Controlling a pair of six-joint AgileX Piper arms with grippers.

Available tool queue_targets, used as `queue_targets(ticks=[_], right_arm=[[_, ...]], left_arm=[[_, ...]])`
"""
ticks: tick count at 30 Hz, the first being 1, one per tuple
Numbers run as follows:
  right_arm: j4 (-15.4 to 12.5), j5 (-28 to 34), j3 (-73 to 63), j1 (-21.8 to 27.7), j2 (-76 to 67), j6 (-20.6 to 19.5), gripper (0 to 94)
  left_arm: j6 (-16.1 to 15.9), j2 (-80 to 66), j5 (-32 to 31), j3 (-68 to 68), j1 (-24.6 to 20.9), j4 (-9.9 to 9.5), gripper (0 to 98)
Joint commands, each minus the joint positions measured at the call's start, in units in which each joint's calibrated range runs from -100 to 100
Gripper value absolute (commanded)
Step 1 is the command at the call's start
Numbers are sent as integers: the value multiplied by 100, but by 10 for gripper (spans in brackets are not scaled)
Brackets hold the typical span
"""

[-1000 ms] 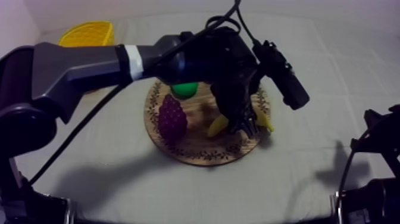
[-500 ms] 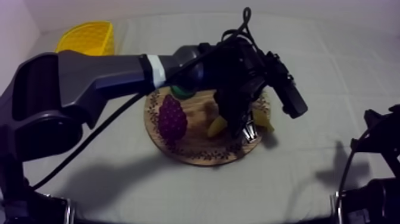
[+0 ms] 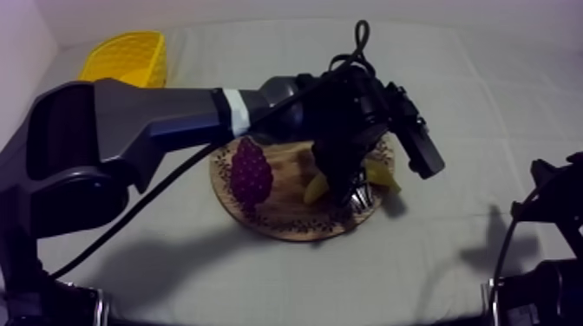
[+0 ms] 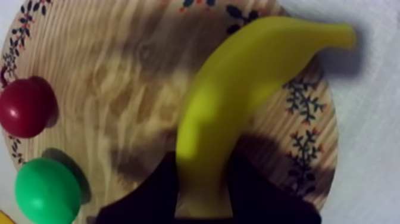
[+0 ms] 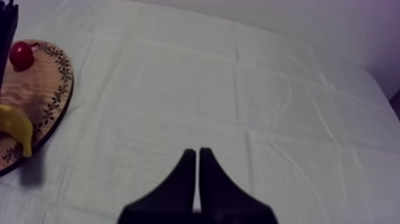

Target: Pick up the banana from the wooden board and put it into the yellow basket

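The yellow banana (image 4: 238,89) lies on the round wooden board (image 4: 119,89), one end over its patterned rim. My left gripper (image 4: 202,196) has its black fingers pressed against both sides of the banana's near end, shut on it. From above, the left gripper (image 3: 347,189) points down onto the banana (image 3: 317,185) at the right side of the board (image 3: 278,212). The yellow basket (image 3: 126,56) stands at the far left. My right gripper (image 5: 196,156) is shut on nothing over bare cloth, right of the board (image 5: 41,89).
A purple bunch of grapes (image 3: 250,173) stands on the board's left part. A small red fruit (image 4: 24,106) and a green pear (image 4: 46,189) sit on the board beside the banana. My right arm (image 3: 542,286) rests at the lower right.
My left arm has swung a little to the right and lowered onto the banana. Its body now hides the green pear in the top view. The right arm has not moved.
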Motion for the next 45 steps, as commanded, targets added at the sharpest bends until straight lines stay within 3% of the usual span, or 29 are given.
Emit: queue_targets(ticks=[1,10,19,34,45], right_arm=[[1,2,2,-1,-2,2,3],[1,2,2,-1,-2,2,3],[1,2,2,-1,-2,2,3],[1,2,2,-1,-2,2,3],[1,2,2,-1,-2,2,3]], left_arm=[[6,-164,74,-36,3,-81,226],[-62,-1290,806,-499,-124,-543,218],[-167,-2653,827,-342,-739,-904,224],[-54,-4105,-341,1951,-2534,-786,222],[79,-4085,-1029,2782,-3252,-745,221]])
